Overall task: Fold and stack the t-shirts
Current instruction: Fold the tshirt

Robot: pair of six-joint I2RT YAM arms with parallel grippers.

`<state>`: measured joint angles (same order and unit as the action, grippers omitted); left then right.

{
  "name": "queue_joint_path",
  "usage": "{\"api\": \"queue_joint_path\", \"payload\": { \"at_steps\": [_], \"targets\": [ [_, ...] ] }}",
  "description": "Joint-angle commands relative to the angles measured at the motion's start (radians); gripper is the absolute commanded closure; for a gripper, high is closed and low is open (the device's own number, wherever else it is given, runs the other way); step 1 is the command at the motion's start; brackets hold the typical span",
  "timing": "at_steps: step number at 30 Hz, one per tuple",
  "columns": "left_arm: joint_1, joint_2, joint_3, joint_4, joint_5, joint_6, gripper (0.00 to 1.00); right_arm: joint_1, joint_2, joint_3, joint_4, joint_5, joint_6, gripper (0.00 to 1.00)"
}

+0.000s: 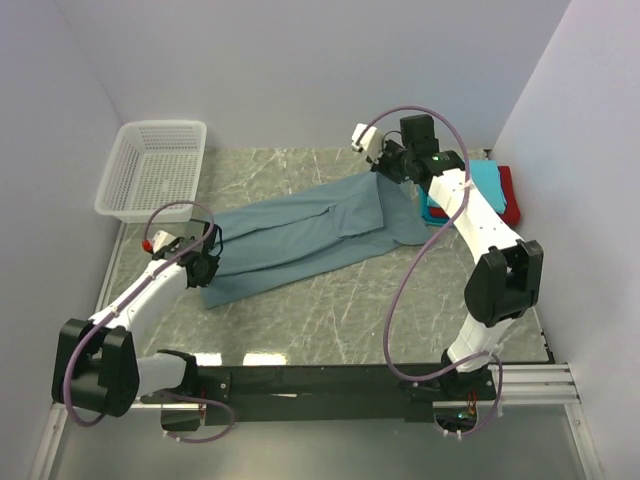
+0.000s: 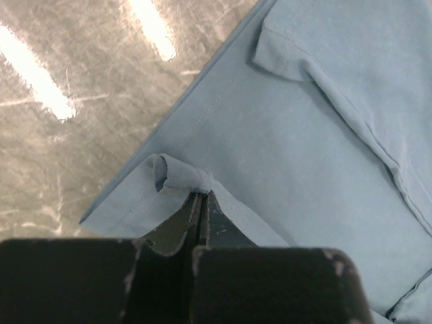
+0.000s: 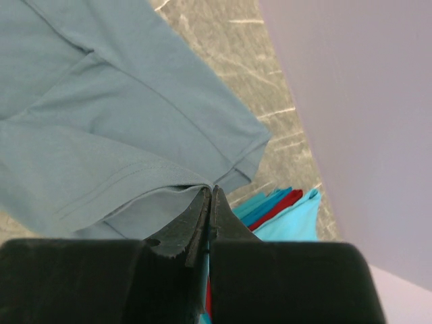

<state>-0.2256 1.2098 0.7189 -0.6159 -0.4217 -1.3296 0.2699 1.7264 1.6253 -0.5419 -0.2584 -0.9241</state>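
Observation:
A large dusty grey-blue t-shirt (image 1: 300,235) lies spread diagonally across the marble table. My left gripper (image 1: 210,255) sits at the shirt's lower left end. In the left wrist view the left gripper (image 2: 201,194) is shut on a bunched bit of the t-shirt (image 2: 304,135) near its hem. My right gripper (image 1: 383,172) is at the far right end and holds that part well raised. In the right wrist view the right gripper (image 3: 211,189) is shut on the edge of the t-shirt (image 3: 101,121). A folded stack of t-shirts (image 1: 488,182), turquoise on top with red and teal beneath, lies at the right wall.
A white mesh basket (image 1: 155,170) stands at the back left corner. The folded stack (image 3: 290,223) shows just beyond my right fingers, close to the lilac side wall. Walls close the table on three sides.

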Motion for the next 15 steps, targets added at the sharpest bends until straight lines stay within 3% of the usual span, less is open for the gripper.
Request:
{"api": "queue_joint_path", "payload": {
  "at_steps": [1, 15],
  "targets": [
    [0.025, 0.020, 0.020, 0.051, 0.003, 0.044, 1.00, 0.018, 0.031, 0.077, 0.011, 0.036, -0.002, 1.00],
    [0.054, 0.076, 0.048, 0.084, 0.024, 0.086, 1.00, 0.048, 0.119, 0.126, 0.062, 0.090, 0.001, 1.00]
  ]
}}
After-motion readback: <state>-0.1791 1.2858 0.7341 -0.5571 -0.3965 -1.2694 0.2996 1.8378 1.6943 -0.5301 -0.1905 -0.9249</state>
